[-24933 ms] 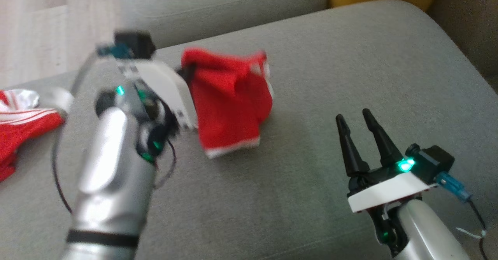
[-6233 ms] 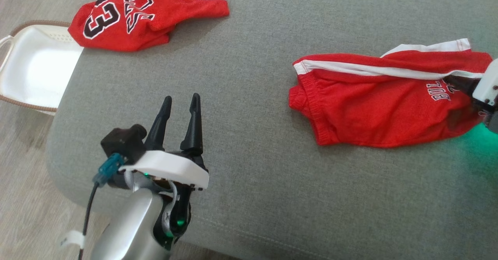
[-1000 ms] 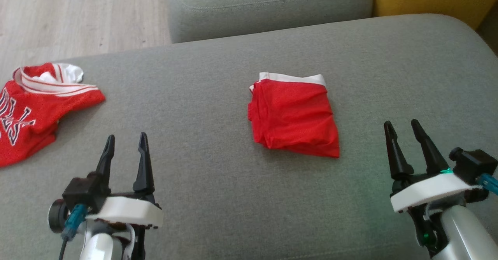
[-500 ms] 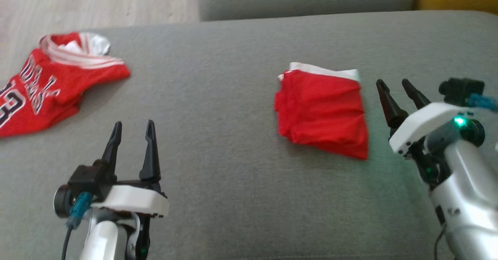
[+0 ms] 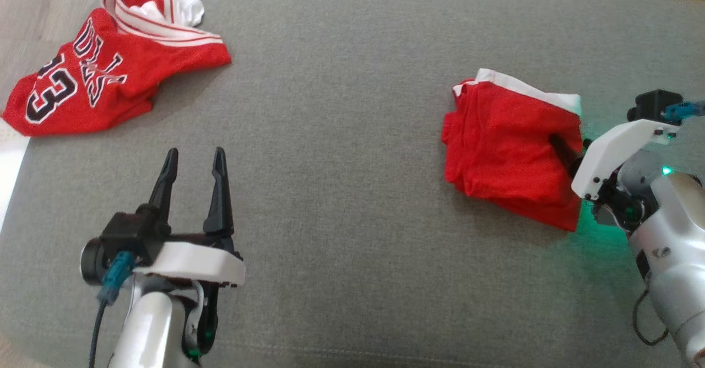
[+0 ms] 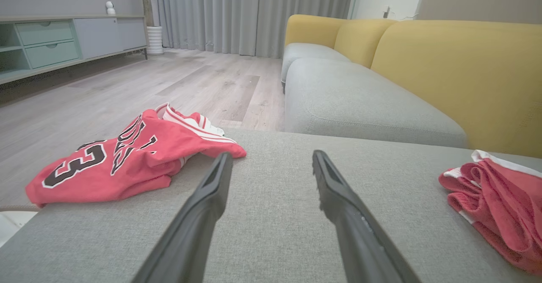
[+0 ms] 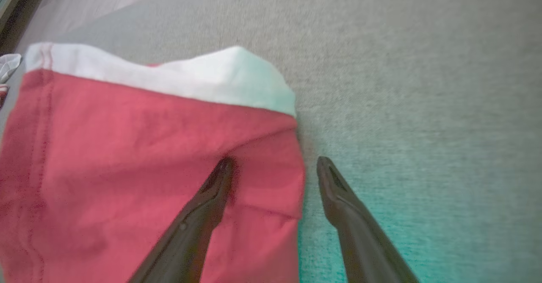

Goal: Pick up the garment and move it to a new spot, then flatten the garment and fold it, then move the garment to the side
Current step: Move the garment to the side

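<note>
Garment (image 5: 504, 153), rumpled red cloth square

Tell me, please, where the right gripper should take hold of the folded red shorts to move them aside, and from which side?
Take the right edge of the folded shorts, below the white band, coming from the robot's right. The stack lies flat, and the open right gripper straddles that edge, one finger over cloth, one over the cushion. Pinching all layers there should probably keep the fold.

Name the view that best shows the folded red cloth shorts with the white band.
Head view: the folded red shorts show nearly whole on the grey cushion. Right wrist view gives a close, cropped stretch; left wrist view catches their layered edge at far right.
</note>
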Robot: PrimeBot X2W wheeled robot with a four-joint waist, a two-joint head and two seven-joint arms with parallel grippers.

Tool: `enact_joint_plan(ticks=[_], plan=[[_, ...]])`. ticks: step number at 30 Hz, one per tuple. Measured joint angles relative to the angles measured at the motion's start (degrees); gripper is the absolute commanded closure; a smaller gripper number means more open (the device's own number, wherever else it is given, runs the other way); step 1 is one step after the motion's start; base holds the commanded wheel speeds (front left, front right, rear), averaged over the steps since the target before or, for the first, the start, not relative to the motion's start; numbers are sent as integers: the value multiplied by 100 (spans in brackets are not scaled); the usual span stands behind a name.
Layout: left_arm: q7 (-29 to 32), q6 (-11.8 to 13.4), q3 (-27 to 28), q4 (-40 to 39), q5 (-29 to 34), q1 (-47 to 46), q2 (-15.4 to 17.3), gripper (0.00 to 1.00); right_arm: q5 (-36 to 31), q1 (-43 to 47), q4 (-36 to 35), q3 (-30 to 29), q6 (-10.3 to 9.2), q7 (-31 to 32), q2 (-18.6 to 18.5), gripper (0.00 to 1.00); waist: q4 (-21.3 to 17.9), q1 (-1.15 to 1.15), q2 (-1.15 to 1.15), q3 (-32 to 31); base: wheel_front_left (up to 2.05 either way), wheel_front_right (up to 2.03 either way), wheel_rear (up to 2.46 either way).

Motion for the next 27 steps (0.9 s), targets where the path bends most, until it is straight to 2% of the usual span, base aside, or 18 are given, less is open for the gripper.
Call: enact_joint_plan(ticks=[6,7,8,9,10,18,22,27], plan=[[0,36,-51,1,-55,-44,-1,0,333,-328,519,135,0,474,15,0,144,-1,0,139,0,0,0],[0,37,-80,2,-55,-48,-2,0,487,-430,567,162,0,617,15,42,164,0,0,158,0,0,0],[0,38,-90,5,-54,-51,-2,0,532,-453,580,194,0,617,15,42,165,0,0,160,0,0,0],[0,40,-98,11,-54,-57,-2,0,569,-460,589,215,0,615,15,83,161,0,0,157,0,0,0],[0,49,-101,16,-54,-59,-2,0,633,-459,594,234,0,614,19,100,151,0,0,149,0,0,0],[0,22,-144,60,-46,-58,-3,0,996,-433,456,569,0,331,42,100,-127,-1,0,-31,0,0,0],[0,-85,-214,60,-46,-59,-1,0,1126,-446,315,770,0,335,-34,100,-424,-1,0,-145,0,0,0],[0,-190,-561,171,-62,-65,-1,0,1247,-456,283,976,0,341,-245,100,-919,-1,0,-274,0,0,0]])
